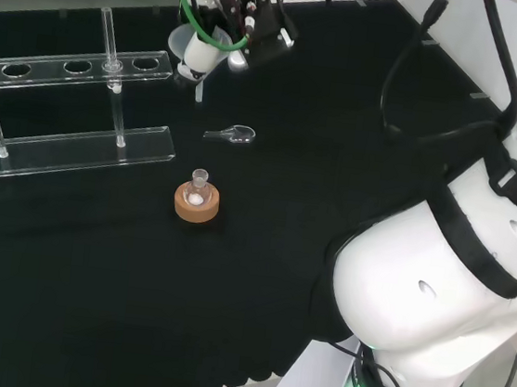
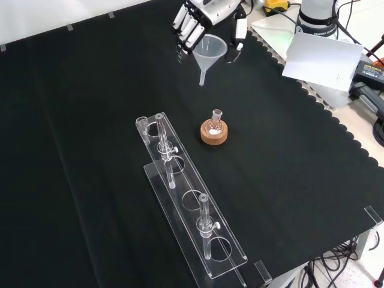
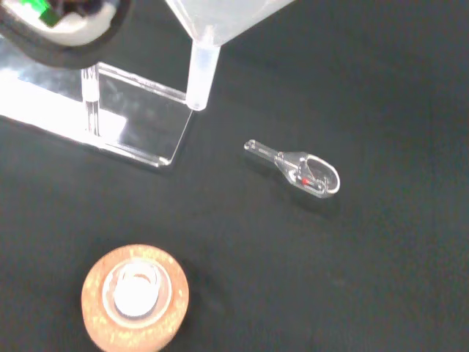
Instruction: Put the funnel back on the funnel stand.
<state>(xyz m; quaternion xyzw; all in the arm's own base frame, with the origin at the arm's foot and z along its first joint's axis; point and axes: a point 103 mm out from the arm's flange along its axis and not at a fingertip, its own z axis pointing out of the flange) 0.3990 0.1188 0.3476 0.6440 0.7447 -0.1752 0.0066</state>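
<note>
The black and white robot hand (image 2: 207, 18) is up at the far edge of the black cloth tabletop (image 2: 90, 120) in the front view, and its fingers (image 2: 187, 27) are curled around the rim of a clear plastic funnel (image 2: 209, 53), thumb on one side, the rest on the other. The funnel hangs upright in the air, wide mouth up, narrow stem pointing straight down at the cloth, clear of everything below it. In the head view the funnel (image 1: 198, 51) sits just off the right end of the clear acrylic funnel stand (image 1: 72, 107), level with the upper shelf and its row of round holes, but not in any of them. From the front, that long stand (image 2: 189, 204) runs diagonally toward the near edge, well apart from the hand. Beside the acrylic stand is a small round glass flask (image 2: 215, 123), upright in a cork ring (image 2: 215, 133), with something white in its belly. Past the palm, the wrist camera catches the funnel's stem (image 3: 199, 77) over the corner of the stand's base plate, and a small clear plastic scoop (image 3: 300, 169) lying flat on the cloth close by, with the cork ring (image 3: 135, 297) nearer the camera.
</note>
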